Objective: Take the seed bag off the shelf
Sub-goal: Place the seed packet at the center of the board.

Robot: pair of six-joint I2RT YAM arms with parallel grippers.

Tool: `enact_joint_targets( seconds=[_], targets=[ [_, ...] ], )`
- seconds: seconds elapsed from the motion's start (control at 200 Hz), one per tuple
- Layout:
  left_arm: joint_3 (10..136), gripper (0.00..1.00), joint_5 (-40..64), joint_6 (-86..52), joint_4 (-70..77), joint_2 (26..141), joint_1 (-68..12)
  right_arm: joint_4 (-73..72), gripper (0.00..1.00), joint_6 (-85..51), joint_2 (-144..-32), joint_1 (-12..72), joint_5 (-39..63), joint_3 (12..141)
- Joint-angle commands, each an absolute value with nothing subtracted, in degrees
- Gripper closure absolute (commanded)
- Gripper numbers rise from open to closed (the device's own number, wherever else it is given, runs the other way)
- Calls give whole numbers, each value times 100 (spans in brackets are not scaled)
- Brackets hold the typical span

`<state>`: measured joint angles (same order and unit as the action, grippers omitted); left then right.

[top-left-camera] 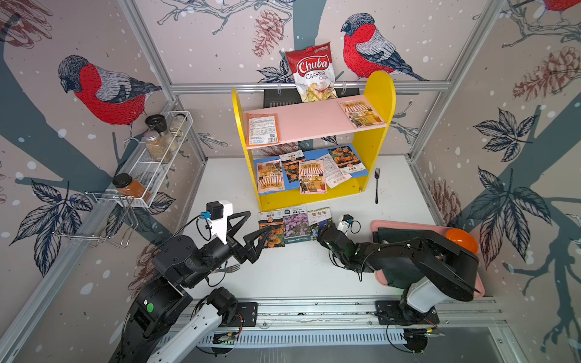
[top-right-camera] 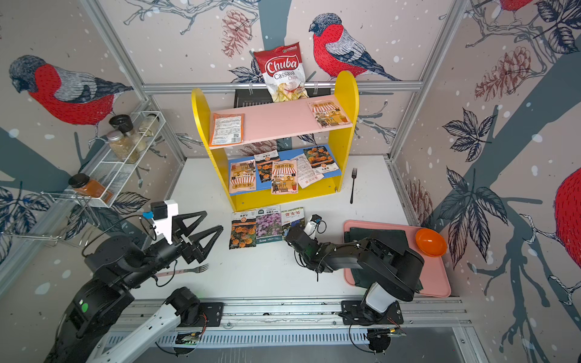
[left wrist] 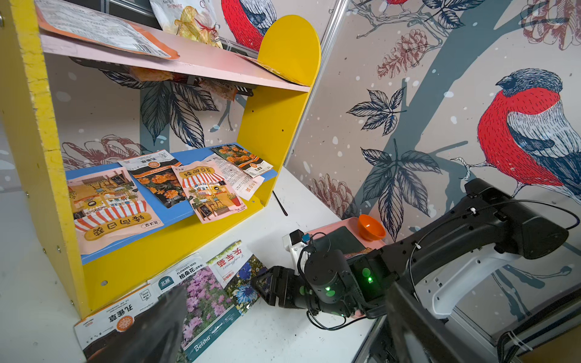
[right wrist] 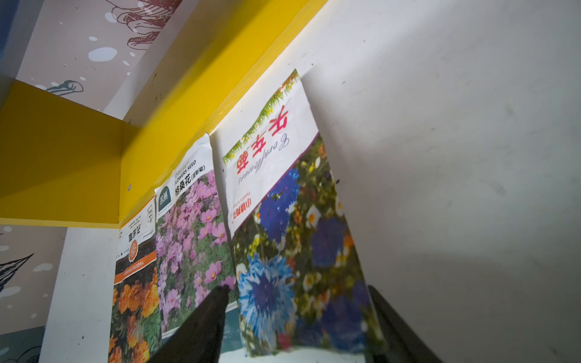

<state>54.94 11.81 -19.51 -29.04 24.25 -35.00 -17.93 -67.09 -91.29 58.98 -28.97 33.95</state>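
The seed bag [right wrist: 283, 220], blue-flowered, lies flat on the table [top-left-camera: 298, 273] at the right end of a row of three bags. Its top edge is just beside the yellow foot of the shelf [top-left-camera: 382, 94], so it is judged off it. Its long axis runs from shelf toward robot. The right gripper [right wrist: 298, 287], nearer, straddles its near end, jaws apart, gripping nothing. The left gripper [top-left-camera: 261, 220], spread wide, hovers at the row's left end. More bags lie on the shelf, up-frame.

Premises: a robot test cell in a lab. An aluminium-profile frame [top-left-camera: 204, 87] carries wall panels [top-left-camera: 220, 37] printed with bullfinches [top-left-camera: 366, 47] around a white tabletop [top-left-camera: 298, 273]. The left arm [top-left-camera: 182, 267] and right arm [top-left-camera: 408, 254] are bolted to a slotted rail [top-left-camera: 314, 309] along its front edge.
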Motion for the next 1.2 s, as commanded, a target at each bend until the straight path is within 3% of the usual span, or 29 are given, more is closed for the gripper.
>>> enact_joint_targets(
  seconds=[0.0, 0.135, 0.41, 0.84, 1.196],
  targets=[
    [5520, 2, 1151, -1882, -2861, 2403, -3507, -801, 21, -6399, -9188, 5937, -3405, 3694],
    [5520, 2, 1160, -1889, -2865, 2404, -3506, -147, 9, -6123, -9370, 5976, -3577, 4085],
    [5533, 2, 1187, -1873, -2823, 2444, -3507, 966, 0, -5751, -9825, 6270, -4207, 4896],
    [5520, 2, 1252, -1864, -2682, 2628, -3500, 2926, 0, -5447, -10736, 6685, -4905, 6418],
    [5542, 2, 1274, -1839, -2640, 2690, -3507, 3281, 0, -5472, -10861, 6786, -5052, 6678]
  ],
)
